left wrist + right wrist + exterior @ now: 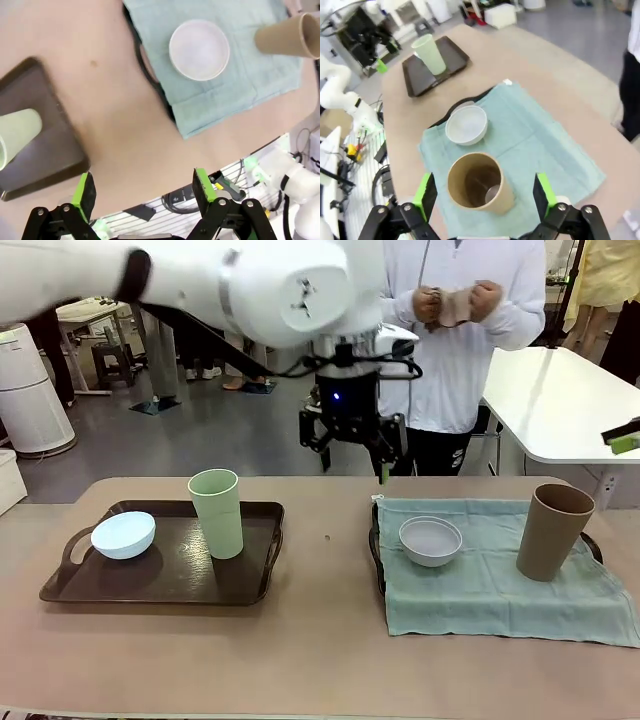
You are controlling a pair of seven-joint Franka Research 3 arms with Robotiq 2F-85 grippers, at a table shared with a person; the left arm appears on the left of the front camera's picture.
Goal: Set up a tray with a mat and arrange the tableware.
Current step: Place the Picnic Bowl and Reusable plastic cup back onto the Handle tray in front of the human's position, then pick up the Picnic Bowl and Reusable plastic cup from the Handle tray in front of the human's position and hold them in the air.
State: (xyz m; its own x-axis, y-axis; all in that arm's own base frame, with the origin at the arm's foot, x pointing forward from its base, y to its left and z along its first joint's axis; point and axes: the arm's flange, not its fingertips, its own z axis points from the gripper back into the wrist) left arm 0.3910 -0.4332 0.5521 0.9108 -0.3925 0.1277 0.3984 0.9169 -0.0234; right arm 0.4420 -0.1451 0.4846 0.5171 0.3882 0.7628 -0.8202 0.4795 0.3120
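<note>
Two dark trays are lying on the table. The left tray (60, 585) is bare of any mat and is carrying the pale blue bowl (123, 535) and the pale green tumbler (217, 513), standing apart and upright. The right tray (374, 545) is lying under a teal mat (500, 590), with the greyish white bowl (430, 541) and the brown tumbler (552, 532) standing on the cloth, well apart. The left gripper (354, 468) is hanging above the table's far middle, jaws spread and holding nothing. The right gripper (485, 190) is hovering to the right of the brown tumbler, jaws likewise spread and empty. Judgement: both tumblers are looking light, stiff and smooth-walled, and being tall they are liable to tip, so a pinch across one wall at the rim, or around the upper body, is looking soundest. The bowls are calling for a rim pinch. The mat is limp and is likely to drag and bunch if anything is slid across it.
</note>
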